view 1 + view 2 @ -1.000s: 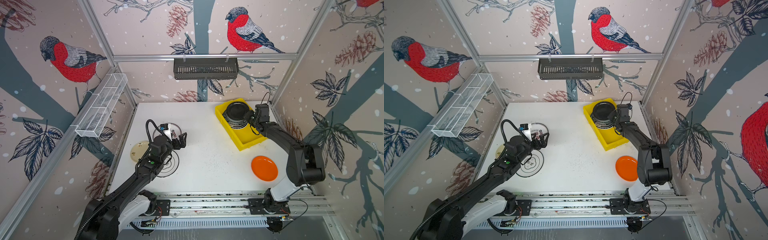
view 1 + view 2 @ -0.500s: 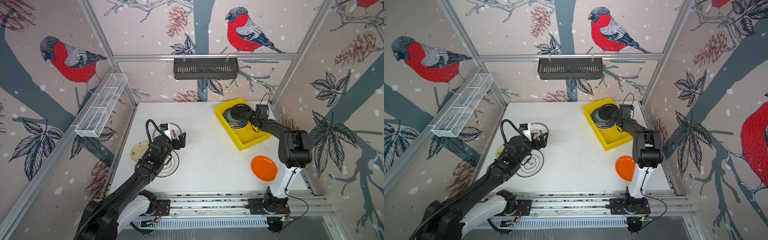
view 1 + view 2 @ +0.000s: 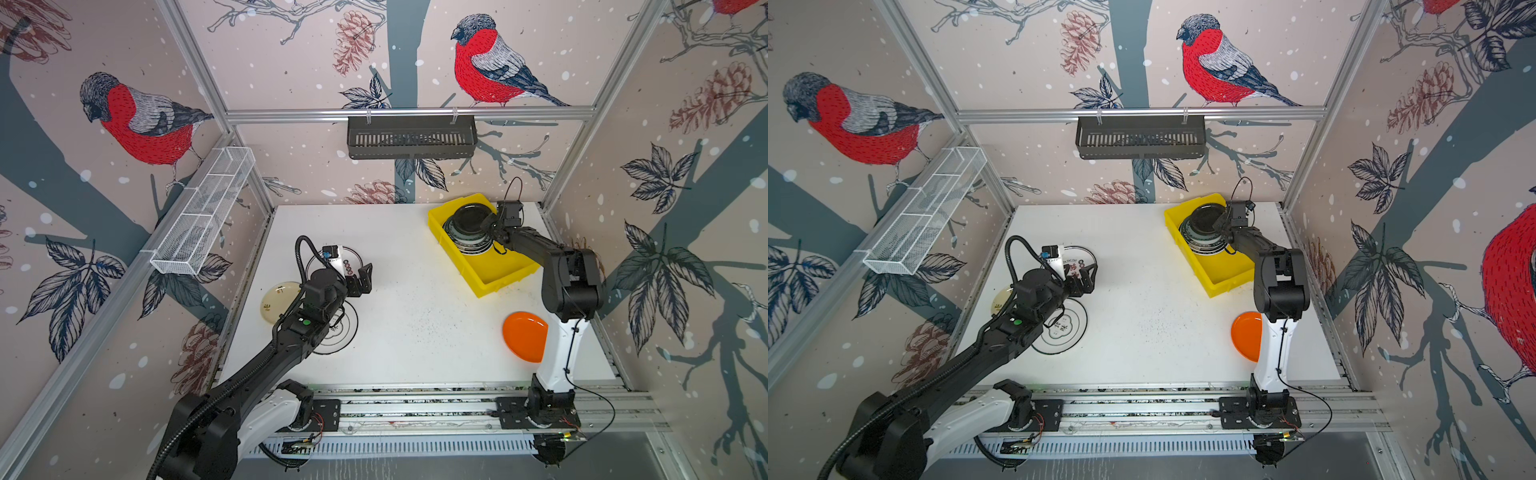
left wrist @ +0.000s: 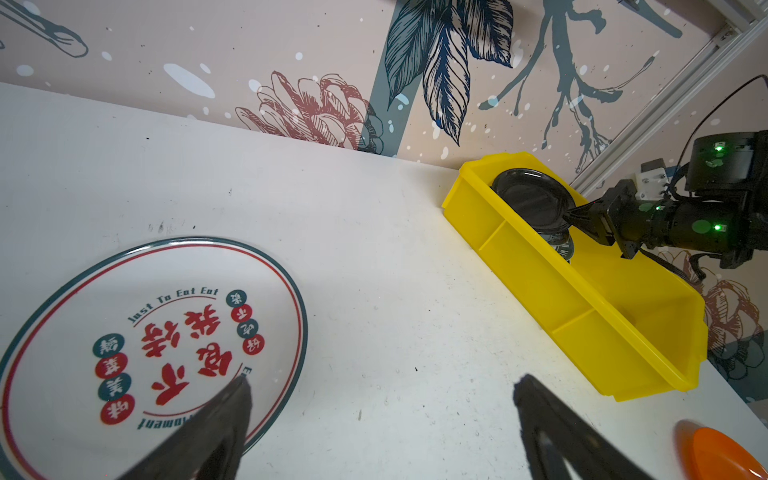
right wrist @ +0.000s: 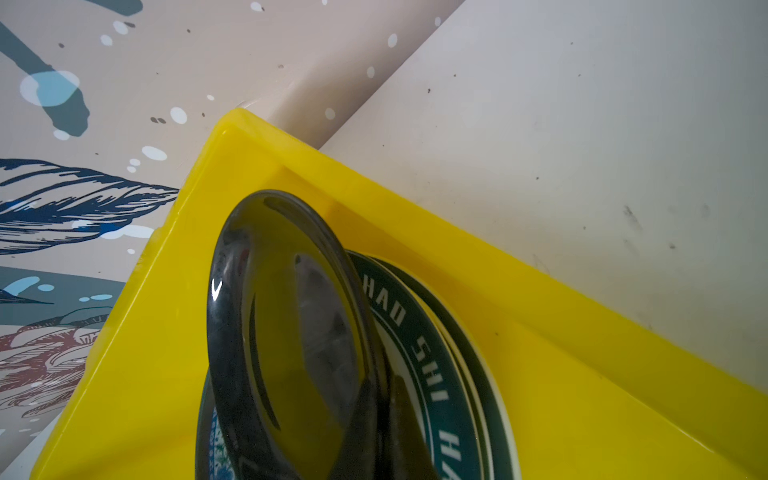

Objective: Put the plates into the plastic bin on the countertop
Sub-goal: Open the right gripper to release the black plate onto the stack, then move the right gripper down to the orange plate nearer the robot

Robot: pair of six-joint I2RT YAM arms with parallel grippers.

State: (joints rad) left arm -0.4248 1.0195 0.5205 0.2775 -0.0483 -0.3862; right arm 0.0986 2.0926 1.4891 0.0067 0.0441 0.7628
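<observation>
- Over the last second the right arm reached out: elbow down and forward, away from its base. The right gripper (image 3: 491,225) stayed above the far end of the yellow plastic bin (image 3: 500,268).
- Right jaws are still clamped together on the near rim of the black round plate (image 3: 471,217).
- That plate has gone from nearly level to tilted. The right wrist view shows it (image 5: 291,324) angled over the stack of plates with dark green lettered rims (image 5: 436,374), which already sits in the bin.
- I can't tell whether its far edge touches the stack or the bin wall yet.
- My read: this is the set-down step, with the plate inside the bin's outline but not released. Next it needs lowering until flat, then the jaws opening. Letting go while tilted could make it slide or clatter off the stack.
- Left arm hasn't moved. The left gripper (image 4: 382,399) hangs with jaws wide apart, holding nothing, well above the countertop near the white plate with red characters (image 4: 158,340).
- Still out on the white countertop (image 3: 415,311):
  - that white plate
  - a white plate with black rings (image 3: 338,334)
  - a cream plate (image 3: 277,300)
  - an orange plate (image 3: 523,336)
- So the task is roughly past halfway, with four plates left after this one lands.
</observation>
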